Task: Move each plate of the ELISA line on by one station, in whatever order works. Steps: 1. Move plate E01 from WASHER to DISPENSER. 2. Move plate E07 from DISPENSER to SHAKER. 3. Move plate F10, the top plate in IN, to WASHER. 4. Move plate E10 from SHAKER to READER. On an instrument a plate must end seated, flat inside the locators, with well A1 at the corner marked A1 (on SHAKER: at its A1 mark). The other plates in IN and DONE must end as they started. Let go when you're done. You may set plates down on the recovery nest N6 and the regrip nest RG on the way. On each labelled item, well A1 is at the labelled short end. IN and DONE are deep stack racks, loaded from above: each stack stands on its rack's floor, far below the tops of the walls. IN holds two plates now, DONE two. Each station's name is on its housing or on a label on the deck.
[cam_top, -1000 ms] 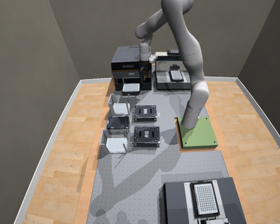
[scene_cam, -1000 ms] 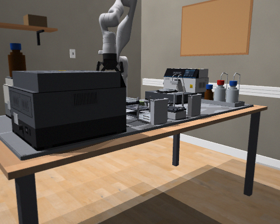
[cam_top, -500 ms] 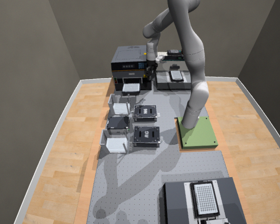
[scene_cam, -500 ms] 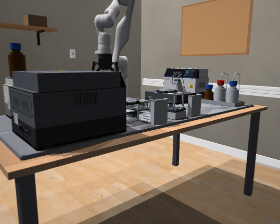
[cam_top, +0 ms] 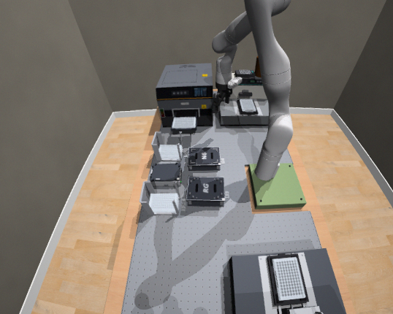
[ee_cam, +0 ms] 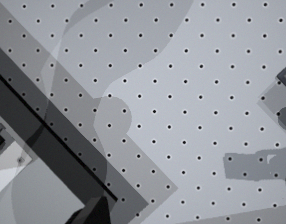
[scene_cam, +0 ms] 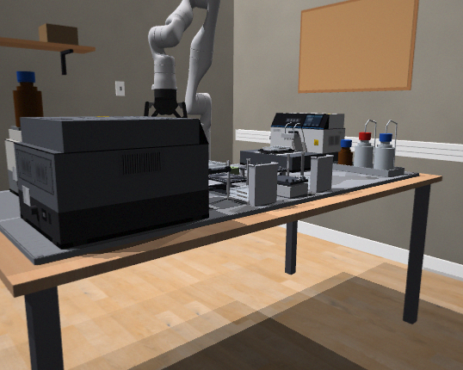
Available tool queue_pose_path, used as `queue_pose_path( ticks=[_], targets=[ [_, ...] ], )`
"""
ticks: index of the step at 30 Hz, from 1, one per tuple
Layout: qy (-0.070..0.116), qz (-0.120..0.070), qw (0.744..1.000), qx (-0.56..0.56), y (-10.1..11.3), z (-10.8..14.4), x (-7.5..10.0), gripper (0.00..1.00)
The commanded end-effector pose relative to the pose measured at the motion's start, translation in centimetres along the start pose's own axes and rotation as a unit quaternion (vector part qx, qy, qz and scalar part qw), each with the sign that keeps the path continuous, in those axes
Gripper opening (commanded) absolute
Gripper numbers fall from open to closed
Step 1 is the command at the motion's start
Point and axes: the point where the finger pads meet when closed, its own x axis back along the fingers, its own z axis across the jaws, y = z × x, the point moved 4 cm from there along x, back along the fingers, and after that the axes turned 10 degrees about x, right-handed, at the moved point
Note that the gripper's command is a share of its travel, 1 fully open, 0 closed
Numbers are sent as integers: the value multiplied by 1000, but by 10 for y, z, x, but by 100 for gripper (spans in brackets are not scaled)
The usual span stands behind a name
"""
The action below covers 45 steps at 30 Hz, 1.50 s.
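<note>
While a white well plate lies flat on the grey station at the far end, the pincer hangs wide and holding nothing just beside it.
The perforated grey surface sits on a wooden table between grey walls.

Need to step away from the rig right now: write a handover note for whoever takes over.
Gripper: open, empty, between the black instrument and the rear station.
Plates: one on the black instrument's tray, one on the rear station, one on the near instrument, and stacks in the far rack and near rack.
N6 and RG hold none.
Plate labels unreadable, so verify finished steps before continuing.
</note>
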Motion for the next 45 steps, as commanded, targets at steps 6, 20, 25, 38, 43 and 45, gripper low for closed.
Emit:
queue_pose_path(
  ticks=[6,20,25,38,43,45],
  targets=[
    [0,-1,998,-60,-17,-10,0,100],
    [0,-1,997,-78,-53,-29,0,100],
    [0,-1,991,-137,-67,-37,0,100],
    [0,-1,988,-155,-99,-55,0,100],
    [0,-1,981,-194,-113,-64,0,100],
    [0,-1,973,-231,-118,-68,0,100]
  ],
)
